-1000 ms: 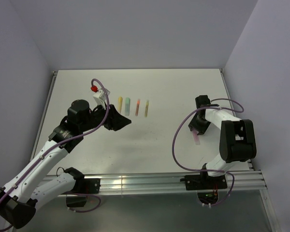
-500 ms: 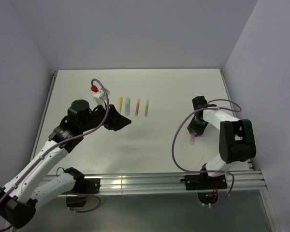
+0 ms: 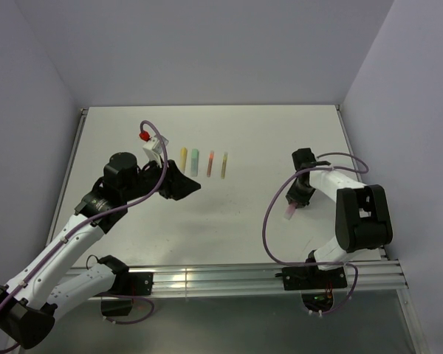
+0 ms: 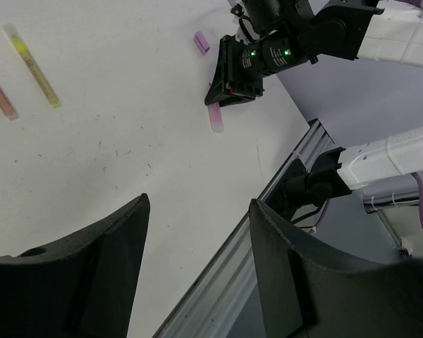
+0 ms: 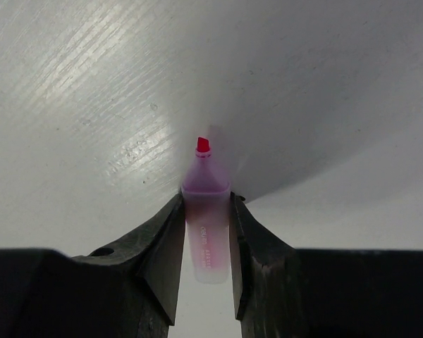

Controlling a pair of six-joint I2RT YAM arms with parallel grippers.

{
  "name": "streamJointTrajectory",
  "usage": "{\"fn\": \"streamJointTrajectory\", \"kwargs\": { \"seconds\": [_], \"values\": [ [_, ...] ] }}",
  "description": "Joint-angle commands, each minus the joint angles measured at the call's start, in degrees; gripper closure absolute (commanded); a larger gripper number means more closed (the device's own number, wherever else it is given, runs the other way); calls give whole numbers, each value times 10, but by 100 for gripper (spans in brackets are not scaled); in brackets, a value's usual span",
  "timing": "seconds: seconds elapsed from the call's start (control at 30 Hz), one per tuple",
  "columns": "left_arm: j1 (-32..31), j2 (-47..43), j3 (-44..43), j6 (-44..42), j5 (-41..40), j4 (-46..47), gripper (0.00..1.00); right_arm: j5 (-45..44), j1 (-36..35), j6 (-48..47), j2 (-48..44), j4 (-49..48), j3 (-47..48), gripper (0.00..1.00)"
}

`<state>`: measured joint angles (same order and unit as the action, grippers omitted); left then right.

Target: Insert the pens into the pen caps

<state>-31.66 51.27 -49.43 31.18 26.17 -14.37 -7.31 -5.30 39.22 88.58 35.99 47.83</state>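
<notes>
The right pincer (image 5: pixel 206 203) presses against both sides of a pink pen (image 5: pixel 206 248), whose red tip points away over the desk (image 3: pixel 266 133). A purple cap (image 4: pixel 201 42) lies near it. The left pincer (image 4: pixel 199 203) hangs wide and empty near four more pens (image 3: pixel 195 158) lined up side by side.

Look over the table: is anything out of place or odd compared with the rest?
Yes. A pink pen is far right of the row of four pens, gripped by the right gripper, its red tip bare. A purple cap lies loose nearby. Nothing looks spilled or broken.
</notes>
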Motion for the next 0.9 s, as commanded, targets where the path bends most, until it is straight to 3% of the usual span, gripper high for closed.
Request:
{"fn": "streamJointTrajectory", "kwargs": {
  "seconds": [0.0,0.4,0.6,0.87],
  "values": [
    [4,3,1,4,18,30,36,4,-21,16,-30,-15,-14,100],
    [9,59,-6,51,62,133,34,49,-95,16,-199,-37,81,100],
    [8,104,-7,77,75,214,33,90,-145,21,-185,-84,161,100],
    [2,183,-58,72,39,211,36,102,-218,33,-149,-122,248,100]
  ]
}}
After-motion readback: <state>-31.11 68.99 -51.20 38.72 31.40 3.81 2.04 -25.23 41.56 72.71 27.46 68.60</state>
